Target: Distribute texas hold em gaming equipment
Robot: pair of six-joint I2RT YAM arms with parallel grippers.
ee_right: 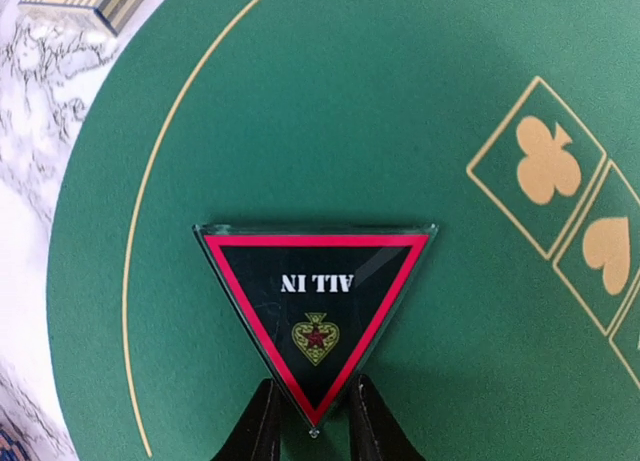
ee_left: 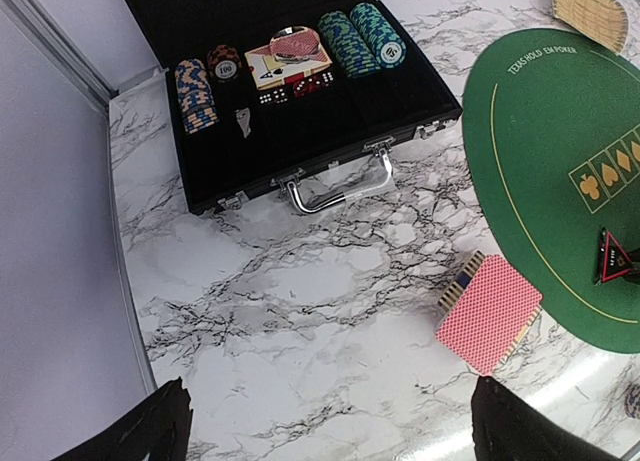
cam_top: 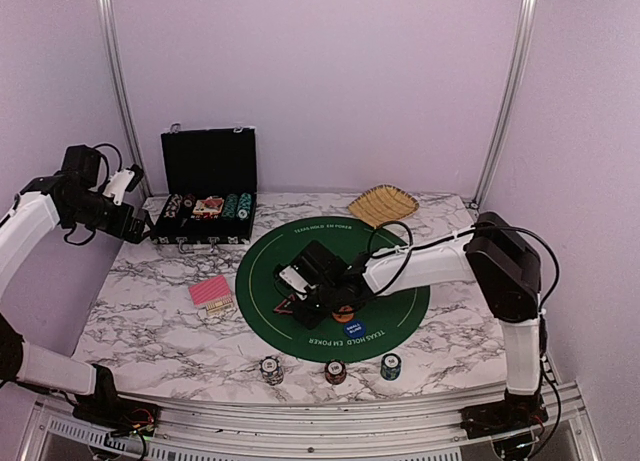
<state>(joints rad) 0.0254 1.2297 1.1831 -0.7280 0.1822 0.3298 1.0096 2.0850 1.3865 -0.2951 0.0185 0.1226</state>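
Note:
The black-red triangular "ALL IN" marker (ee_right: pixel 315 306) is on the green felt mat (ee_right: pixel 400 111), at its left part in the top view (cam_top: pixel 291 307). My right gripper (ee_right: pixel 315 426) is shut on the marker's near tip, one finger on each side. An orange disc button (cam_top: pixel 343 312) and a blue one (cam_top: pixel 350 329) lie beside it. A pink-red-backed card deck (ee_left: pixel 490 311) lies on the marble left of the mat. Three chip stacks (cam_top: pixel 335 371) stand at the front. My left gripper (ee_left: pixel 335 431) is open and empty, high over the marble near the case.
An open black case (ee_left: pixel 300 151) at the back left holds rows of chips, dice and cards. A tan woven basket (cam_top: pixel 383 204) sits behind the mat. Lilac walls and metal posts enclose the table.

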